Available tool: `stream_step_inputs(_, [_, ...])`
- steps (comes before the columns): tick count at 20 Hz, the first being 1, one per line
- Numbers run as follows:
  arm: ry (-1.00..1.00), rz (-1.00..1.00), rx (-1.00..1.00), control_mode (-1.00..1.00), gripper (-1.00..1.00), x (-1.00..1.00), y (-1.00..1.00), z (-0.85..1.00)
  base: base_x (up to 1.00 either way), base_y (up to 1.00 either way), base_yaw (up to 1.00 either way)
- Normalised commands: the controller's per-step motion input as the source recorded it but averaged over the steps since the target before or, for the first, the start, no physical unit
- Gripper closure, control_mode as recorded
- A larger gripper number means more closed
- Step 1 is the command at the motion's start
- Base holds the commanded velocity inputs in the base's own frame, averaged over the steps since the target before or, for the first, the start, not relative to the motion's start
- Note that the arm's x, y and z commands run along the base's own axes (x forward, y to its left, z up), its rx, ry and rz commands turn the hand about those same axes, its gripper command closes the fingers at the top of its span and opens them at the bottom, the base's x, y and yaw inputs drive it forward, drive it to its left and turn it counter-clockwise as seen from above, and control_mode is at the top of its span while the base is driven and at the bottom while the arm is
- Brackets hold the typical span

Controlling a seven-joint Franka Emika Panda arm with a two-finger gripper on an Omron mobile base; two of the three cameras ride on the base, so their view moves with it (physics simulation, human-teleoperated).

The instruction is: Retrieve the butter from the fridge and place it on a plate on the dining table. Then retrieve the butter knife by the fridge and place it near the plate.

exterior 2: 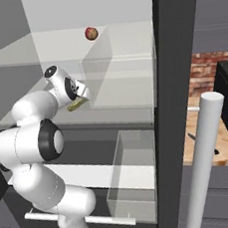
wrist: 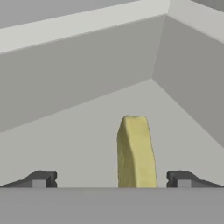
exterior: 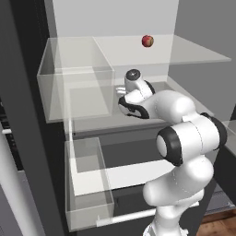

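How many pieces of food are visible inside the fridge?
2: the butter on the middle shelf between the open gripper fingers, and a small red apple on the upper shelf. Others may be hidden.

You see a yellowish-olive butter [wrist: 136, 151] stick against the plain white fridge [exterior: 115, 18] interior, with clear, faintly grey shelves. The small apple [exterior: 147, 41] above is red with a paler patch. The gripper [wrist: 111, 179] tips are dark grey. Outside, the counter [exterior 2: 200, 126] is light wood-grain and the wall [exterior 2: 208, 70] is red-brown brick.
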Motion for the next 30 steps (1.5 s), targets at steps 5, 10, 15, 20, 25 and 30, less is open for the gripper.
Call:
stream_step_inputs(5, [0.0,-0.02,0.0,-1.0,-1.0,-0.01,-0.01,0.0,0.0,0.0,0.0])
stream_step_inputs(10, [0.0,-0.01,0.0,-1.0,-1.0,0.0,0.0,0.0,0.0,0.0,0.0])
stream_step_inputs(15, [0.0,-0.02,0.0,-1.0,-1.0,0.0,0.0,0.0,0.0,0.0,0.0])
stream_step_inputs(20, [-0.02,-0.02,0.0,-1.0,-1.0,0.07,0.03,-0.01,0.0,0.0,0.0])
stream_step_inputs(25, [-0.08,-0.02,0.0,-1.0,-1.0,0.24,0.16,-0.05,0.0,0.0,0.0])
stream_step_inputs(30, [-0.1,-0.01,0.0,-1.0,-1.0,0.22,0.14,-0.02,0.0,0.0,0.0])
